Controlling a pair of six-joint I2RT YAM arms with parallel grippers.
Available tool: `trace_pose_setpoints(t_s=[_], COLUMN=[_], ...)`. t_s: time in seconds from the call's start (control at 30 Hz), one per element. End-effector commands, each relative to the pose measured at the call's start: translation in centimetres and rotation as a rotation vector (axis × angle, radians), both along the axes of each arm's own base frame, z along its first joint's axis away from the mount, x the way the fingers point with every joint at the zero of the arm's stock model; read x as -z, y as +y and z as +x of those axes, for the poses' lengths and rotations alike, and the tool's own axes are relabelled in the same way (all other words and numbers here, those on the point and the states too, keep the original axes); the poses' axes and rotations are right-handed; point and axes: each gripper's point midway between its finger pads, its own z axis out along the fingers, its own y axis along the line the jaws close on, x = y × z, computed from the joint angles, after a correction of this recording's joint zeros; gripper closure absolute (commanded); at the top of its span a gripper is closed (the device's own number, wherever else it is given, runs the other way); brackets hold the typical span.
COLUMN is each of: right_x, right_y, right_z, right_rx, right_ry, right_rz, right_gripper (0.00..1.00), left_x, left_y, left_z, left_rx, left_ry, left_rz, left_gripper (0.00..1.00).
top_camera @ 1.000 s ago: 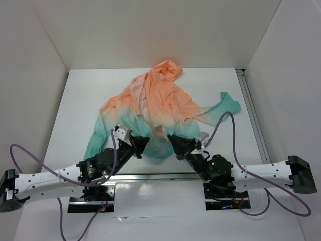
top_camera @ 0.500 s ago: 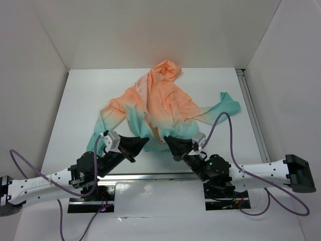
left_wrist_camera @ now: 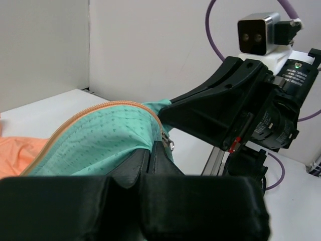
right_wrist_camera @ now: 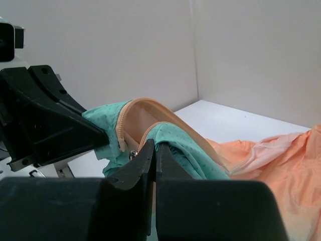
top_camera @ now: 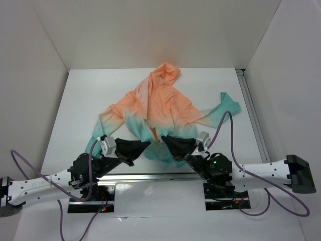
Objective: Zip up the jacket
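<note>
The jacket (top_camera: 160, 108) lies spread on the white table, peach-orange at the hood, teal at the hem and sleeves. Both grippers hold its teal hem lifted near the table's front edge. My left gripper (top_camera: 145, 144) is shut on the hem's left front edge; the teal fabric (left_wrist_camera: 100, 143) with orange zipper tape (left_wrist_camera: 75, 119) drapes over its fingers, and a small metal zipper pull (left_wrist_camera: 170, 145) hangs at the tips. My right gripper (top_camera: 164, 139) is shut on the right front edge (right_wrist_camera: 175, 143), with zipper tape (right_wrist_camera: 123, 133) and a metal piece (right_wrist_camera: 133, 154) beside its tips. The two grippers nearly touch.
White walls enclose the table on three sides. A metal rail (top_camera: 253, 118) runs along the right edge. A teal sleeve (top_camera: 228, 103) stretches to the right, another sleeve (top_camera: 94, 143) to the left. Purple cables (top_camera: 225, 130) loop from both arms.
Both grippers have lifted the teal hem and come closer together. The left arm drew back and leftward. The jacket body shifted slightly toward the front.
</note>
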Motion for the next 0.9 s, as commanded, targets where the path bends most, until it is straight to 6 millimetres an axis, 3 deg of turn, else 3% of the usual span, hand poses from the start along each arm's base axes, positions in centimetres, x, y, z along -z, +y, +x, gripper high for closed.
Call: trace_pose_setpoints(t_s=[0.0,0.57,0.87], right_x=[-5.0,-5.7,-6.2], right_y=[-0.5,-0.2,-0.9], right_z=[-0.4,-0.6,-0.9], right_rx=[-0.045,-0.084,-0.097], right_ry=[-0.034,-0.026,-0.031], right_rz=[0.163,0.187,0.218], right_gripper=[1.00,1.00,1.00], left_x=[-5.3,-5.3,-7.2], left_y=[0.9,0.7,1.2], left_z=[-1.2,-0.7,-0.8], left_rx=[0.033,0.006,-0.004], left_ry=[-0.107,-0.120,-0.154], left_rz=[-0.123,-0.128,-0.175], left_gripper=[1.00,1.00,1.00])
